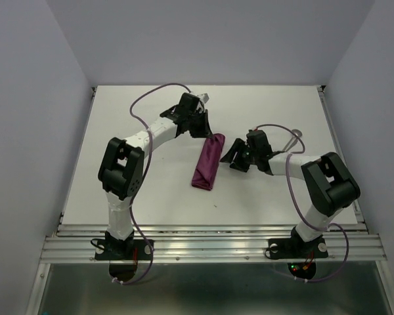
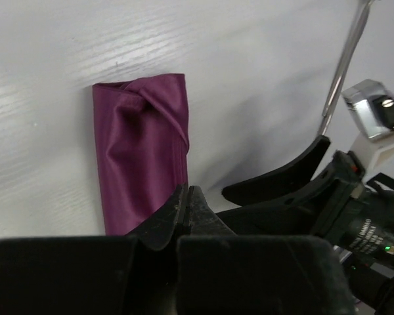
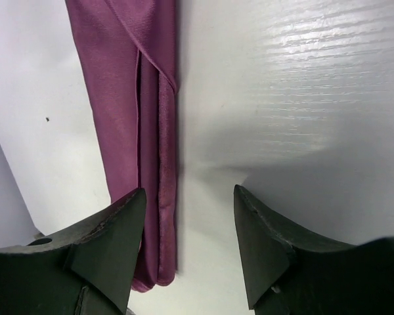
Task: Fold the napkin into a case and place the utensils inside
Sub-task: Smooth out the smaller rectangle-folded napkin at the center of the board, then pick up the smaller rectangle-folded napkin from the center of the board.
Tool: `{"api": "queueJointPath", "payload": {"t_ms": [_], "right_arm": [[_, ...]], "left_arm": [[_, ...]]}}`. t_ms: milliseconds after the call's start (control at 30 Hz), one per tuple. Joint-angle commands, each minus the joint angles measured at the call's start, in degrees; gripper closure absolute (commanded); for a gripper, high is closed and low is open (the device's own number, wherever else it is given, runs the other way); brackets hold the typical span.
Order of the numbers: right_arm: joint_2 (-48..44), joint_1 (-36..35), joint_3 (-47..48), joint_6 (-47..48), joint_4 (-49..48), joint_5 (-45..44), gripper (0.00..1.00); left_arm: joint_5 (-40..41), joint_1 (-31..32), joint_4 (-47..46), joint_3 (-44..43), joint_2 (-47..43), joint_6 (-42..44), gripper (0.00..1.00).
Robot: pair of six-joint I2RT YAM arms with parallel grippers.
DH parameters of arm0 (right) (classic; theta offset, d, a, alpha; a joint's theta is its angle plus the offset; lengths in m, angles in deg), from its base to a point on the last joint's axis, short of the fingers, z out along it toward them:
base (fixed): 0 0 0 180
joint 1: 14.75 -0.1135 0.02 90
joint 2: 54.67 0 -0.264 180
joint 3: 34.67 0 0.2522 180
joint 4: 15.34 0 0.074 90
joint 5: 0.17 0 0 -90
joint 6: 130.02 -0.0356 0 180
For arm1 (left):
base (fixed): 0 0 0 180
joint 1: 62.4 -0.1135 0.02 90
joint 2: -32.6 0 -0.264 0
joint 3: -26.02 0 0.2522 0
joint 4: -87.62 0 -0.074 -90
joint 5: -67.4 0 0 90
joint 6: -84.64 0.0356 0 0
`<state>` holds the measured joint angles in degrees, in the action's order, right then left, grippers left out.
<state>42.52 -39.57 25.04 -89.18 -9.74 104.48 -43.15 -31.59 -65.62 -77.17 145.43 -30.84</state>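
The plum-purple napkin lies folded into a narrow case at mid-table, its long folds running lengthwise. My left gripper is at the case's far end, shut, with nothing showing between its tips. My right gripper is just right of the case, open. Its left finger overlaps the cloth's edge and a strip of cloth and bare table lie between the jaws. One thin silver utensil lies on the table beyond the right arm. No utensil shows inside the case.
White table with raised walls at the back and sides. The right gripper's black fingers reach close to the left gripper. A purple cable loops off the left arm, another off the right arm.
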Motion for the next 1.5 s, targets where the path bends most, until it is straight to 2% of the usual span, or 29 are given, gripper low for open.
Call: {"api": "queueJointPath", "payload": {"t_ms": [0, 33, 67, 100, 133, 167, 267, 300, 400, 567, 733, 767, 867, 1033, 1233, 1367, 1467], "right_arm": [[-4.0, 3.3, -0.2, 2.0, 1.7, 0.3, 0.39], [-4.6, 4.2, -0.9, 2.1, 1.7, 0.2, 0.38], [-6.5, 6.2, -1.5, 2.7, 2.0, 0.1, 0.38], [-6.5, 7.1, -1.5, 2.7, 2.2, 0.1, 0.38], [-7.6, 8.0, -2.0, 3.4, 2.4, 0.1, 0.38], [-8.0, 8.9, -2.1, 3.7, 2.9, 0.1, 0.38], [-9.3, 12.0, -2.3, 5.4, 4.6, -0.3, 0.37], [-10.0, 13.4, -2.4, 5.7, 5.3, -0.5, 0.36], [-11.1, 15.6, -2.6, 6.6, 6.1, -0.5, 0.35], [-12.5, 18.8, -2.9, 8.0, 7.1, -0.2, 0.32], [-13.1, 19.4, -3.3, 8.5, 7.5, 0.2, 0.32], [-13.1, 19.4, -3.4, 8.5, 7.5, 0.2, 0.32], [-13.0, 19.4, -3.6, 8.6, 7.5, 0.4, 0.32], [-12.9, 19.4, -3.8, 8.6, 7.4, 0.7, 0.32], [-13.1, 19.9, -3.9, 8.7, 7.4, 0.7, 0.31], [-13.2, 19.9, -4.1, 8.7, 7.4, 0.8, 0.31], [-13.2, 19.9, -4.2, 8.7, 7.4, 0.9, 0.31]], "left_arm": [[4.3, 1.4, 2.8, 2.9, -5.8, 1.7, 1.00], [6.4, 1.9, 3.3, 3.4, -6.1, 1.7, 0.98], [9.2, 3.8, 4.5, 4.0, -6.7, 2.1, 0.79], [9.2, 3.8, 5.3, 4.1, -7.1, 2.1, 0.79], [12.4, 4.6, 6.1, 4.2, -7.2, 2.1, 0.71], [13.9, 5.5, 6.8, 4.3, -7.5, 2.3, 0.56], [18.4, 9.1, 8.7, 5.1, -7.7, 2.6, 0.40], [19.9, 10.7, 9.5, 5.1, -7.3, 2.7, 0.33], [24.6, 13.5, 11.1, 4.3, -5.4, 2.8, 0.19], [33.1, 18.0, 14.3, 1.3, -1.7, 2.4, 0.20], [39.0, 20.8, 17.0, -1.7, 1.7, 2.7, 0.30], [39.4, 21.5, 17.2, -2.1, 2.1, 2.7, 0.35], [40.8, 22.3, 17.9, -2.2, 3.7, 2.5, 0.39], [41.2, 23.0, 17.7, -1.7, 4.8, 2.2, 0.40], [41.2, 23.1, 17.4, -1.7, 6.3, 2.2, 0.53], [41.8, 23.1, 17.4, -2.2, 7.7, 2.4, 0.58], [42.8, 23.1, 17.9, -2.5, 9.2, 2.7, 0.59]]}}
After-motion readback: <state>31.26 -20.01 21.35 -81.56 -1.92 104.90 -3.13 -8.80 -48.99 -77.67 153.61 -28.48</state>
